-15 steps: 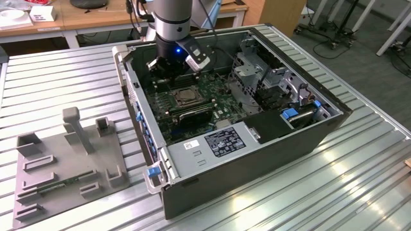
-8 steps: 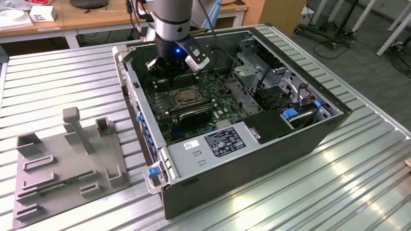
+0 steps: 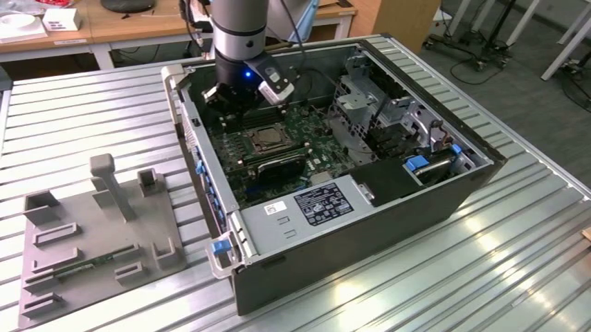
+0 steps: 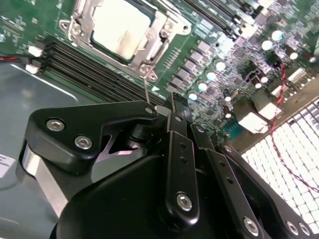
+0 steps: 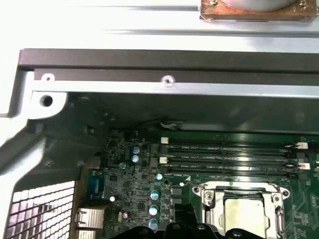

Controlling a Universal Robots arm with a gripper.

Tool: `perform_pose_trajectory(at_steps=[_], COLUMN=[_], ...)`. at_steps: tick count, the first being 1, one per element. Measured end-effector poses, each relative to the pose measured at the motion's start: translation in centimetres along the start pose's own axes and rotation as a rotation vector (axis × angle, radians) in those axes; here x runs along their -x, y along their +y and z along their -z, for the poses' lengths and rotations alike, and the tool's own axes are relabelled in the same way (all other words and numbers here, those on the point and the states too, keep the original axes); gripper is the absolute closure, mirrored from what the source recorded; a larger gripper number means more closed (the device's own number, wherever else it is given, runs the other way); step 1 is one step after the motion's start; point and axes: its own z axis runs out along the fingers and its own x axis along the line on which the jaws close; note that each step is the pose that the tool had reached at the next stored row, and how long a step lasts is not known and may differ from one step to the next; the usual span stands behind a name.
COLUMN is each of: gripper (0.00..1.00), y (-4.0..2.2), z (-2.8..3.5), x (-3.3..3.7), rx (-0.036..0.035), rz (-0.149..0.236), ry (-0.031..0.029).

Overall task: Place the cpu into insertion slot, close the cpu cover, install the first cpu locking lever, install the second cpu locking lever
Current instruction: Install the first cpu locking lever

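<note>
Second wrist view: cpu (image 4: 121, 27) sitting under closed cpu cover (image 4: 160, 40); gripper (image 4: 178, 102) pressed together, hovering beside raised locking lever (image 4: 146, 92); first-lever step likely running, needing precise push.

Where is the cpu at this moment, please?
In the second wrist view the cpu lies flat on the green board, framed by the cpu cover, next to the long black memory slots.

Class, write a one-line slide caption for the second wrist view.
Black gripper near the green circuit board, where the pale silvery square cpu sits framed by the thin silver-grey metal cover.
</note>
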Motion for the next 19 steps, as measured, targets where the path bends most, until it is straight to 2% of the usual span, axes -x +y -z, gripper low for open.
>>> perform_pose_trajectory(at_steps=[7, 11, 12, 15, 19], gripper=[0.90, 0.90, 0.90, 0.90, 0.90], y=[0.02, 0.02, 0.02, 0.04, 0.13], z=[0.01, 0.01, 0.02, 0.02, -0.01], x=[-0.80, -0.84, -0.85, -0.86, -0.86], rx=[0.0031, 0.0039, 0.0067, 0.0265, 0.0359], rz=[0.000, 0.000, 0.000, -0.001, -0.001], ry=[-0.0001, -0.0001, -0.0001, -0.0007, -0.0011])
